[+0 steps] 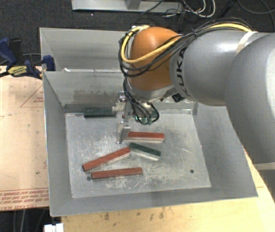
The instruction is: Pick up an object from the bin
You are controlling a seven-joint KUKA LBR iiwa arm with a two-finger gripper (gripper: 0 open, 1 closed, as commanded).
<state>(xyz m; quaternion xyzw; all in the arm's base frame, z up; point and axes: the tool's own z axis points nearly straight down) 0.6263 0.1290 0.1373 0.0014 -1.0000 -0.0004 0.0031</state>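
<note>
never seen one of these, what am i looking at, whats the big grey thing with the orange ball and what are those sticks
The big grey thing is a robot arm reaching in from the right. The orange dome is a cover on its wrist, with cables looped around it. The single camera looks down from above, slightly to one side, into a grey metal bin. Five small flat bars lie on the bin's floor: a dark green bar by the back wall, a red and white bar, a green and white bar, a long reddish bar and a front reddish bar. The arm's jaws hang low at the left end of the red and white bar. All the bars lie flat; none is lifted.
</note>
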